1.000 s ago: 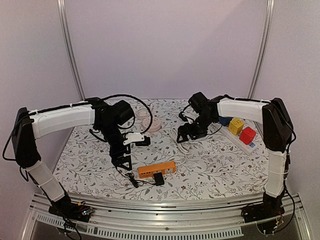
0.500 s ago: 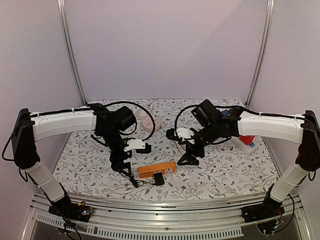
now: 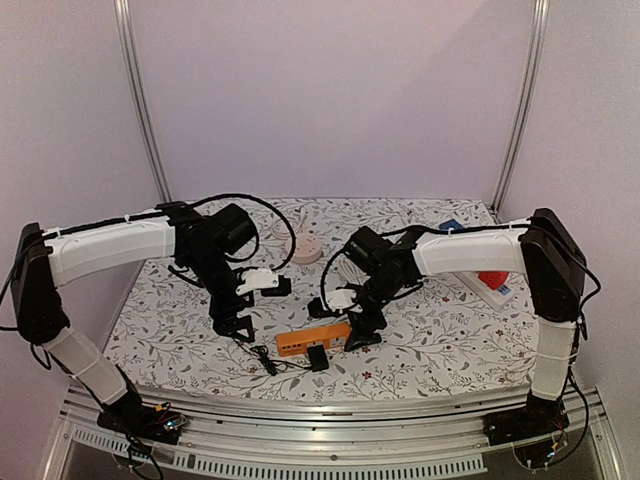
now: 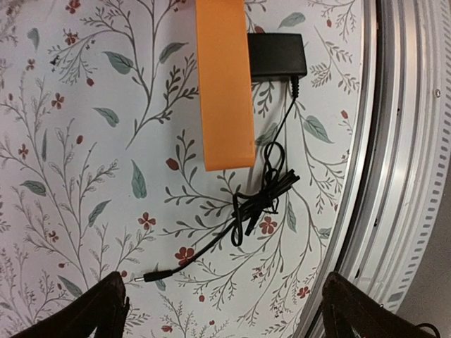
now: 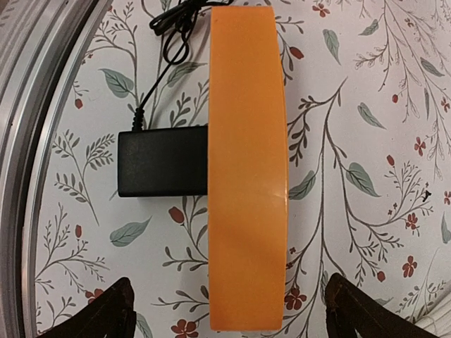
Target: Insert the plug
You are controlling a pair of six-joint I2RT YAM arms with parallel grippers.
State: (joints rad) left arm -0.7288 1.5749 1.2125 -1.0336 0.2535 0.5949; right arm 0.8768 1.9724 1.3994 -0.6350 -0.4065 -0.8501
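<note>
Both grippers are spread and empty. The plug (image 4: 146,279) lies crosswise just ahead of the left gripper (image 4: 225,301); the right gripper (image 5: 229,296) hovers over the orange box (image 5: 246,169).

An orange box (image 4: 224,84) lay on the floral table (image 4: 77,148), a black adapter (image 4: 276,56) against its side. Its tangled cable (image 4: 262,199) ended in a barrel plug (image 4: 151,278) near the left gripper's (image 4: 225,310) wide-apart jaws.

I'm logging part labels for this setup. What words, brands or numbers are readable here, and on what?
No text is readable.
orange box: a small pale sticker on its side, too small to read.
power strip: any marking at its near end is too blurred to read.
</note>
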